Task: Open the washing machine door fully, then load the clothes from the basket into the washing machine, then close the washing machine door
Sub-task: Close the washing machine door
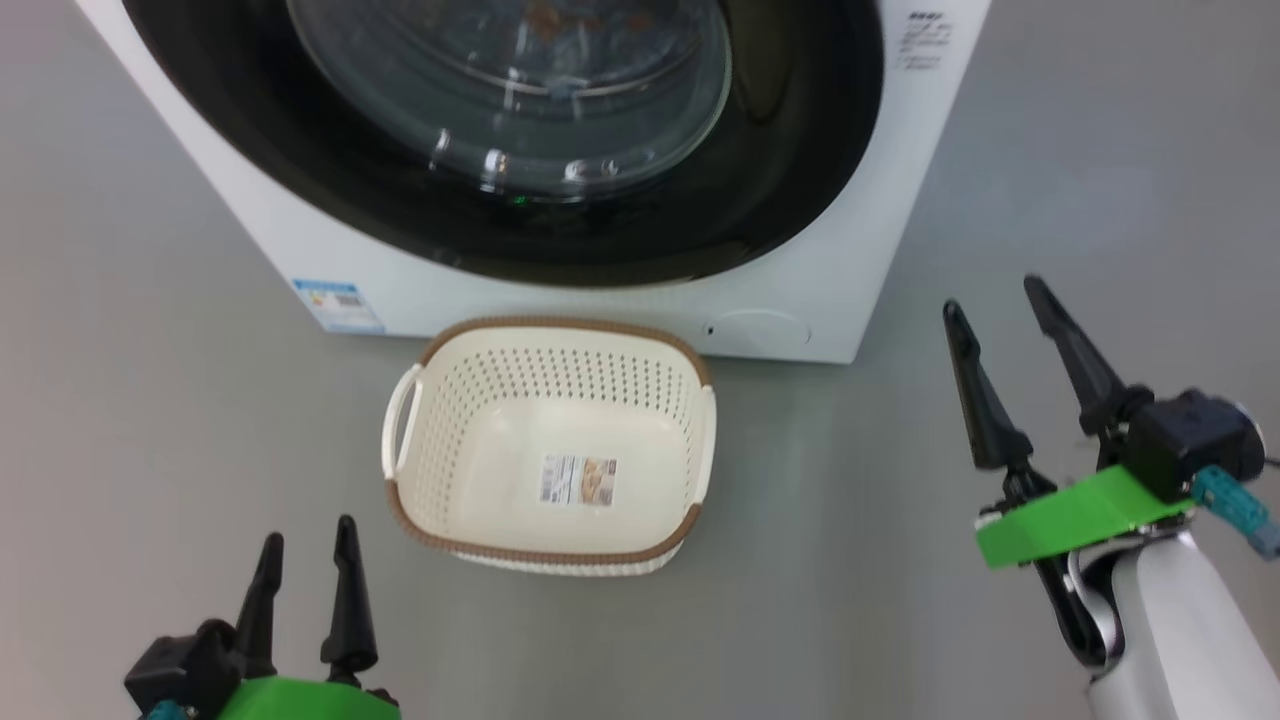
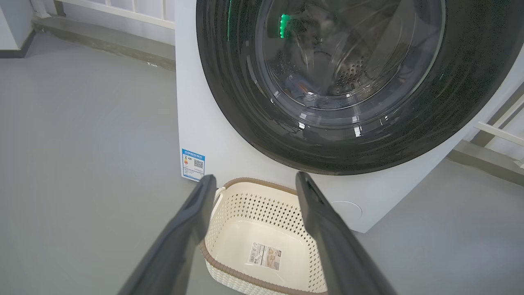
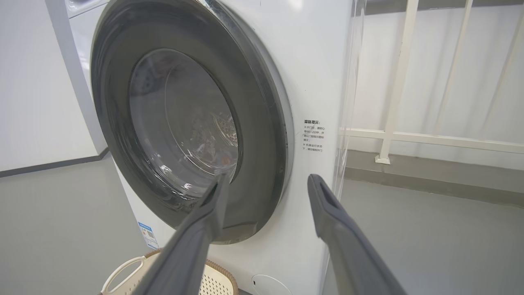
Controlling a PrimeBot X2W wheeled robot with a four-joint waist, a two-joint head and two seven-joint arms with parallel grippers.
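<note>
The white washing machine [image 1: 620, 305] stands in front of me with its glossy black washing machine door [image 1: 800, 150] lying flat against its front. Through the glass window a bit of light blue and orange clothes [image 2: 302, 87] shows inside the drum. On the floor before the machine sits the cream basket [image 1: 450, 430], holding nothing but its label sticker. My left gripper [image 1: 309, 531] hovers open at the basket's near left corner. My right gripper [image 1: 995, 298] is open too, off to the machine's right, its fingers [image 3: 348, 229] pointing at the door's right rim [image 3: 282, 135].
Grey floor [image 1: 150, 400] spreads to both sides of the machine and basket. A white railing [image 3: 393, 135] on a low grey kerb [image 3: 430, 180] runs behind the machine at the right. A blue sticker [image 1: 340, 305] marks the machine's lower left corner.
</note>
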